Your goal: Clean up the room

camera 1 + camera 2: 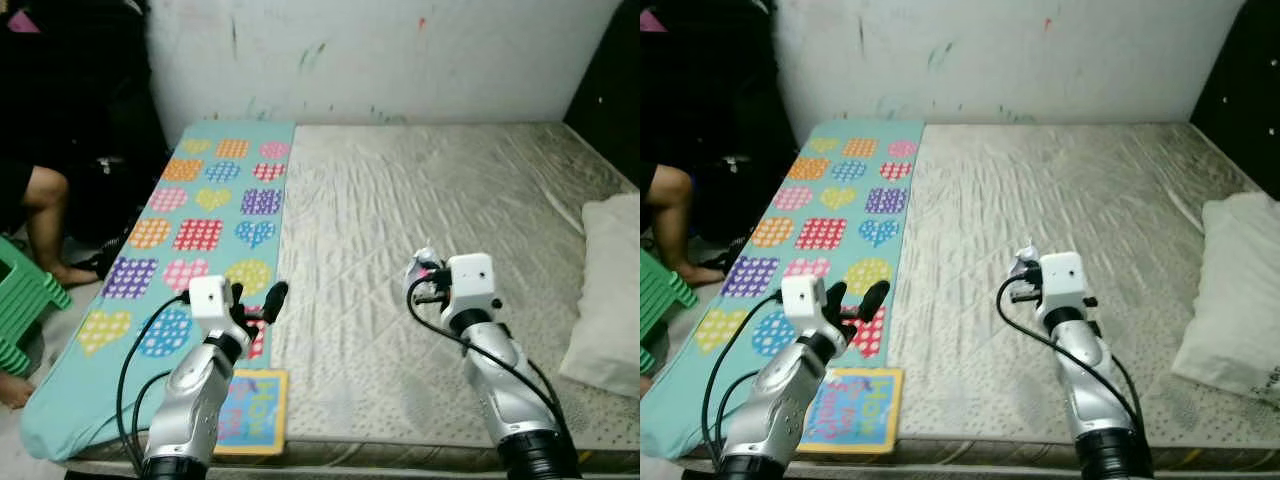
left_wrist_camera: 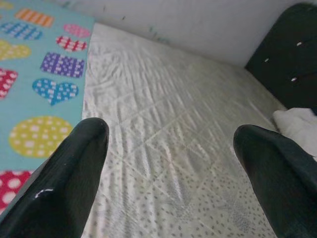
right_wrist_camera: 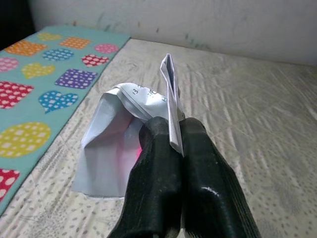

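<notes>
Above the wrinkled, quilted grey mattress [image 1: 420,220] with its teal heart-patterned mat [image 1: 205,225], we see our right gripper [image 3: 171,134] pinching a creased white paper [image 3: 111,148], our left gripper [image 2: 168,163] spread wide, grasping nothing.

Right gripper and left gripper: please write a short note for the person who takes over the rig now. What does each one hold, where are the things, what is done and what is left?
Right gripper: shut on a crumpled white paper, held above the grey mattress.
Left gripper: open, holding nothing, over the near edge of the teal patterned mat.
Other things: a colourful book lies at the near edge of the bed under the left arm; a white pillow lies on the right side of the mattress.
Done: paper picked up.
Left: paper still to be put away; the book is probably next.
</notes>
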Controlling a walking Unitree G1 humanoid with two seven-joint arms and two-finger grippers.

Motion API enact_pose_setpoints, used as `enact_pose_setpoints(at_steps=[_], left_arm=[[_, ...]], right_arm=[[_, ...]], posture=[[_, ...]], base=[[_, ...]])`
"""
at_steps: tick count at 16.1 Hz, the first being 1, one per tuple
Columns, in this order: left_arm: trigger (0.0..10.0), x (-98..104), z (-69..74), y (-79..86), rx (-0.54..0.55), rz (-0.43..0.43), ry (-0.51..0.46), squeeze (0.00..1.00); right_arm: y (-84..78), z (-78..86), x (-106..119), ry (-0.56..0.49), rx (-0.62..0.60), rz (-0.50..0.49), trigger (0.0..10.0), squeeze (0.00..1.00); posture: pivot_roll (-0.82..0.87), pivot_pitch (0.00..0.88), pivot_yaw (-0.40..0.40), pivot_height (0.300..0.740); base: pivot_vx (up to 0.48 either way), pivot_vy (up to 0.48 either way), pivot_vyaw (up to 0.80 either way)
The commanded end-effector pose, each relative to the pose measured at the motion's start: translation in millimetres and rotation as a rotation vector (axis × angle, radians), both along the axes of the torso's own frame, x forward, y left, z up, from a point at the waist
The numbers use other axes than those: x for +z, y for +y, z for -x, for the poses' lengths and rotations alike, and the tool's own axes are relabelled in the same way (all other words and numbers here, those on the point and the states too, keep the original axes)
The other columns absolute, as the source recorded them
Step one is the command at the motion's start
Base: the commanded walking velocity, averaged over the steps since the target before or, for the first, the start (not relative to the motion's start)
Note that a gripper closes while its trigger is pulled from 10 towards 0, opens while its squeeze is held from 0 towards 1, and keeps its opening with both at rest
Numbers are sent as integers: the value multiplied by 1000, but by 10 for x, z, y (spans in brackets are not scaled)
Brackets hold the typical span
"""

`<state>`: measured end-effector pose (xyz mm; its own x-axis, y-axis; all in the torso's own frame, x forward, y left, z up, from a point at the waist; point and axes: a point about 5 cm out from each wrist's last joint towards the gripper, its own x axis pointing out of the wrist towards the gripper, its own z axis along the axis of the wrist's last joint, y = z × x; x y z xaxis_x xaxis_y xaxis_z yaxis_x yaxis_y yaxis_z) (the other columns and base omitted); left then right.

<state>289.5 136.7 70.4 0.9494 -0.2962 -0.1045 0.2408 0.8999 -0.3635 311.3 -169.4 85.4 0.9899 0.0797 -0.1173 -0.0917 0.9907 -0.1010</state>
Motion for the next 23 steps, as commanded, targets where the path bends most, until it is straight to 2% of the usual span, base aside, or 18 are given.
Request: enact_pose_setpoints(at_steps=[1,19,23], left_arm=[[10000,-3,7,114,34,-19,3,0],[10000,-7,7,114,43,-19,1,0],[10000,-4,2,118,46,-23,-1,0]], right_arm=[[119,-26,34,-12,37,-13,10000,0],[144,-19,4,2,65,-12,10000,0],[148,-18,-1,5,68,-18,10000,0]], posture=[[-146,0,15,740],[-147,0,13,740],[-146,0,14,740]], base=[[0,480,0],[0,477,0],[0,0,0]])
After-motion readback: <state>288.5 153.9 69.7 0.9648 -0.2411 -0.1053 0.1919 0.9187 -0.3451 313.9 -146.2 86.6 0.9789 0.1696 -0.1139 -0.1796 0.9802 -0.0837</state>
